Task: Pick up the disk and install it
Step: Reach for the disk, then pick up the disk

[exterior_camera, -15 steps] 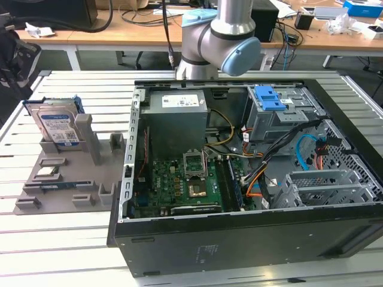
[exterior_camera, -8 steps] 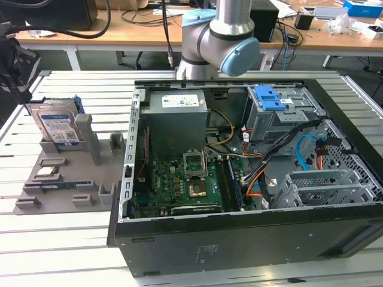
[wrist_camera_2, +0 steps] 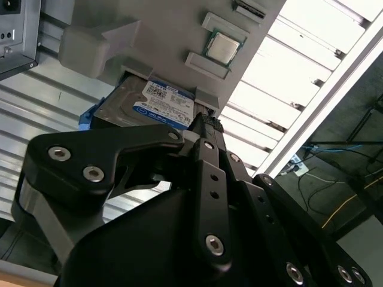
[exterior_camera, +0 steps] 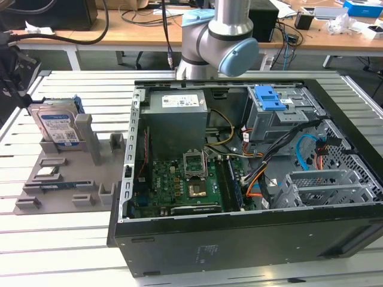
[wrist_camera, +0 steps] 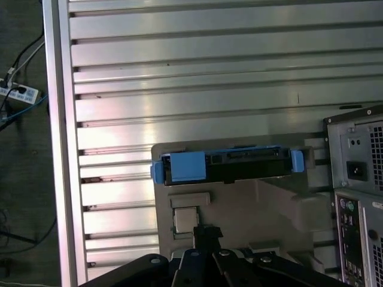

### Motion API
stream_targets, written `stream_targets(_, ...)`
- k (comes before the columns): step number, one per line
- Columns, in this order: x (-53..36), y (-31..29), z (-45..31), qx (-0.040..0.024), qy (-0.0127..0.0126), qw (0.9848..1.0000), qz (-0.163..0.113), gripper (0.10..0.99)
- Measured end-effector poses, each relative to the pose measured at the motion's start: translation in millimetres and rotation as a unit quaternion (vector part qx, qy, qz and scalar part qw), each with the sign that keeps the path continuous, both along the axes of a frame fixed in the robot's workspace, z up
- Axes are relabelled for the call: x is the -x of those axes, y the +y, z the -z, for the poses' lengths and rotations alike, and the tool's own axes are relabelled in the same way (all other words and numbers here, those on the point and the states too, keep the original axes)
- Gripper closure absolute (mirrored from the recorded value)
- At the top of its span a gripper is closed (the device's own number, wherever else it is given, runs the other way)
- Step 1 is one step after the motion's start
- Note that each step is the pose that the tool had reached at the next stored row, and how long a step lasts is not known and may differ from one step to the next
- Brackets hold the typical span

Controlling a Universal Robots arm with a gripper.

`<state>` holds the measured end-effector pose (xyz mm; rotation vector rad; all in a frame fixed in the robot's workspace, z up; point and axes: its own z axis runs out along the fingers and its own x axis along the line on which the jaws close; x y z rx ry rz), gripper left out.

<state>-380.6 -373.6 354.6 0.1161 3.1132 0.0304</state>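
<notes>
Hovering above the slatted table [wrist_camera: 209, 60] with the gripper [wrist_camera: 206, 229] pinched together on nothing, fingertips hanging short of the disk [wrist_camera: 226, 166] and not touching it. Standing on edge in the grey holder [exterior_camera: 72, 172] at the exterior view's left, left of the open computer case [exterior_camera: 239, 236], labelled face looking toward the near side. Presenting its thin blue-railed top edge crosswise to the gripper's line in the first wrist view, long axis lying broadside to the fingertips rather than end-on; sitting just beyond them in both wrist views, the holder's base spreading between
</notes>
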Motion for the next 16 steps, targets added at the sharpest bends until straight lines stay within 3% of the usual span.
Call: stream_targets(16, 0.1, 0.2, 0.0, 0.0008, 0.0001, 1.0000, 0.000, 0.980)
